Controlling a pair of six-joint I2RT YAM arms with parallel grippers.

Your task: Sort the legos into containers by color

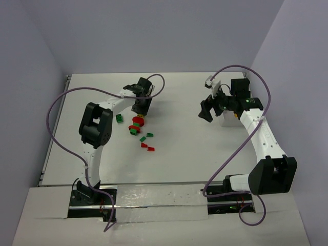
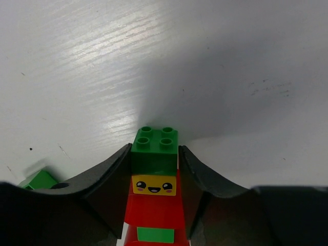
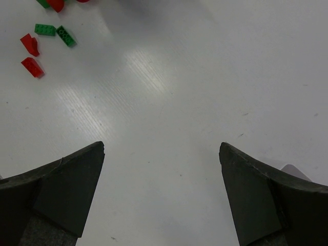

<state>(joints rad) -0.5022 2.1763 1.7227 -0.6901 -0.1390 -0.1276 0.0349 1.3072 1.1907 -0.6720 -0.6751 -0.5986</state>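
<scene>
Loose red and green legos (image 1: 147,145) lie left of centre in the top view. Just beyond them, the left gripper (image 2: 154,154) pinches a stack (image 2: 154,187) of green brick, yellow smiley face and red. The right gripper (image 3: 161,154) gapes wide over bare table (image 3: 169,77).

White links (image 1: 266,141) and black joint housings (image 1: 96,125) are alternated; purple cables (image 1: 237,66) are looped alongside, and dark, wedge-shaped fingers (image 3: 61,189) are fitted.

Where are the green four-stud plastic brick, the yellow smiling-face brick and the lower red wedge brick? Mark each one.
green four-stud plastic brick (image 2: 155,159): left wrist view, its front side.
yellow smiling-face brick (image 2: 154,185): left wrist view, the printed face.
lower red wedge brick (image 3: 32,66): right wrist view, its middle.
</scene>
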